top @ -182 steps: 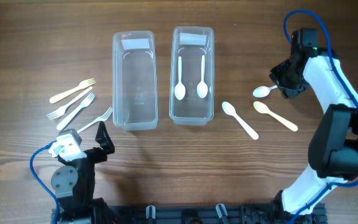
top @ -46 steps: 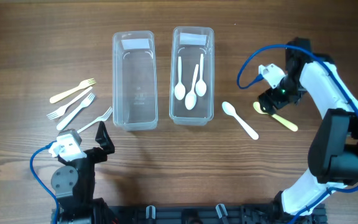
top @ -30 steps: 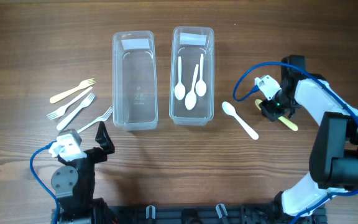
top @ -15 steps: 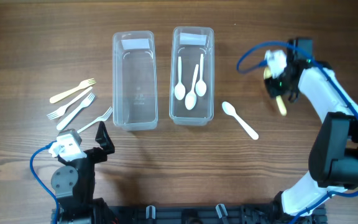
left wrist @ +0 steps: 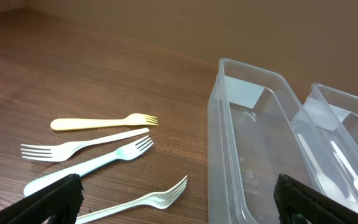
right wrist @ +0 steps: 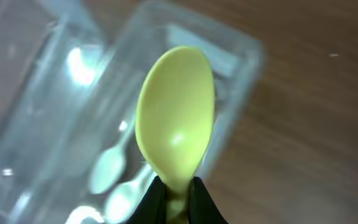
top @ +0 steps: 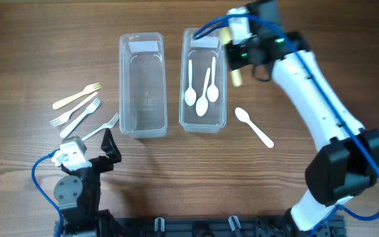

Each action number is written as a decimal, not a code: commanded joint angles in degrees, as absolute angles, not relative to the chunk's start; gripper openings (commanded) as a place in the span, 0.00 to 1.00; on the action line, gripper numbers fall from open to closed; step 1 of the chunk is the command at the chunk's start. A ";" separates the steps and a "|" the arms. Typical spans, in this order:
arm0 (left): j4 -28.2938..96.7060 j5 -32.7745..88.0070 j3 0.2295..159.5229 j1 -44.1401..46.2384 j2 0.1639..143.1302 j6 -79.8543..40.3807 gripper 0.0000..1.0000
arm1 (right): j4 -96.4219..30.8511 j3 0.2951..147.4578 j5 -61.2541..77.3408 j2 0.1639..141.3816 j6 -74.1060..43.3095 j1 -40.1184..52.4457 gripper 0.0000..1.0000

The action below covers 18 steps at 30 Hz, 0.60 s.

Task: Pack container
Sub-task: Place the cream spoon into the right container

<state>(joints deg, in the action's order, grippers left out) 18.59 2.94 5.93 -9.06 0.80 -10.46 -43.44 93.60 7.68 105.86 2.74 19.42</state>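
Swung from right of table (top: 374,39) to rim of right container (top: 203,125): right fingers (right wrist: 156,200) clamping yellow spoon (right wrist: 176,109) (bowl outward). Left fingers (left wrist: 51,198) spread apart.

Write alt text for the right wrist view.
A yellow spoon fills the frame, its handle pinched in the right tool, bowl facing the camera. Behind it, blurred, a clear container holding white spoons sits on a wooden table.

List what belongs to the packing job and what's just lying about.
Job: yellow spoon in right gripper; spoon container; empty container; loose white spoon; four forks.
Lying about: nothing.
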 commanded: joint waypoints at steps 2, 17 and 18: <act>18.39 3.60 5.67 -8.84 0.38 -10.76 1.00 | -43.77 94.76 9.13 106.50 -8.73 23.59 0.04; 18.39 3.60 5.67 -8.84 0.38 -10.76 1.00 | -47.40 94.83 3.97 104.18 4.19 24.60 0.89; 18.39 3.60 5.67 -8.84 0.38 -10.76 1.00 | -49.06 94.83 3.09 102.15 7.62 23.94 0.89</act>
<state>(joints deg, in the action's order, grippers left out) 18.59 2.94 5.93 -9.06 0.80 -10.44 -46.72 93.60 7.14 105.84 -1.48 25.58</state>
